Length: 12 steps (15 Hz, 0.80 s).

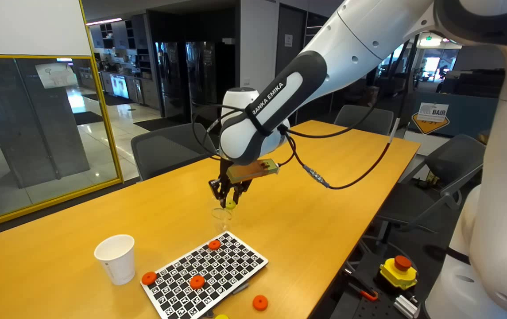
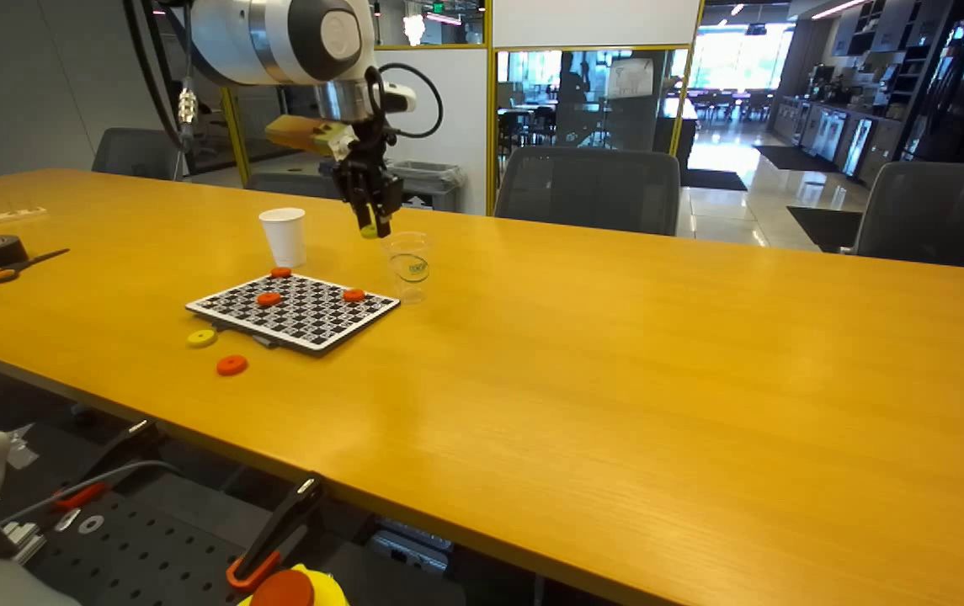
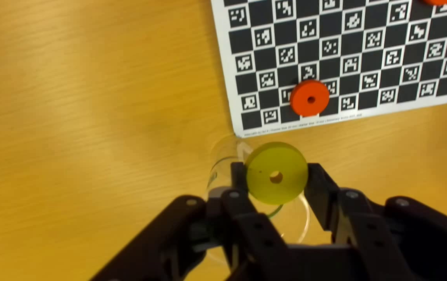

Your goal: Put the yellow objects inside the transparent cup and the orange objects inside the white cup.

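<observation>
By the gripper (image 3: 276, 174) a yellow disc (image 3: 278, 158) is grasped near the clear cup (image 2: 408, 268), and should be centred over its mouth before release (so thin a cup could be tipped). The cup is stood upright just beside a corner of the checkered board (image 2: 309, 310); the far edge of the table (image 2: 633, 379) is lined with grey chairs (image 2: 587, 189).

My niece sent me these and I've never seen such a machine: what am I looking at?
The white arm is a robot; the black gripper at its end is for grasping. Two pictures come from cameras standing apart; the close-up, from one on the arm, looks down. On the table stand a white cup and a clear cup. Orange discs lie on and beside a checkered board, with a yellow disc near it. The gripper holds another yellow disc, close to the clear cup.
</observation>
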Available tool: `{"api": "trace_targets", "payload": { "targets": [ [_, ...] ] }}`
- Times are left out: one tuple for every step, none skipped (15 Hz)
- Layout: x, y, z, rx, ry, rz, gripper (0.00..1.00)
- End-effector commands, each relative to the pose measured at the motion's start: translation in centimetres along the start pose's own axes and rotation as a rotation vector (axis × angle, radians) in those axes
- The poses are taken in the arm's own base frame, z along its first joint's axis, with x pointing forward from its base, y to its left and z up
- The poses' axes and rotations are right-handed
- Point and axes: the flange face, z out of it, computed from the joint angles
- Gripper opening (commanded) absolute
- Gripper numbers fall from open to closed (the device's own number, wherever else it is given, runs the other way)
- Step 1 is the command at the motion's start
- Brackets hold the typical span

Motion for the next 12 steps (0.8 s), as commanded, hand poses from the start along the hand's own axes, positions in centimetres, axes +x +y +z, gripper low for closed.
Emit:
{"api": "trace_targets", "payload": {
  "targets": [
    [3.8,0.5,-2.4,-0.023,0.020,-0.002,0.25],
    [4.7,0.4,-2.6,-0.019,0.017,-0.002,0.25],
    [5.3,0.4,-2.7,-0.017,0.014,-0.006,0.25],
    [5.9,0.3,-2.6,-0.015,0.009,-0.008,0.25],
    [6.4,0.2,-2.6,-0.015,0.008,-0.008,0.25],
    [6.8,0.2,-2.3,-0.013,0.003,-0.007,0.25],
    [7.1,0.2,-2.0,-0.011,0.000,-0.007,0.25],
    [7.4,0.3,-1.6,-0.010,-0.006,-0.006,0.25],
    [7.6,0.4,-1.2,-0.010,-0.011,-0.004,0.25],
    [7.9,0.5,-0.8,-0.009,-0.017,-0.003,0.25],
    [8.0,0.6,-0.4,-0.009,-0.021,-0.002,0.25],
    [8.2,0.7,-0.1,-0.008,-0.027,-0.002,0.25]
  ]
}}
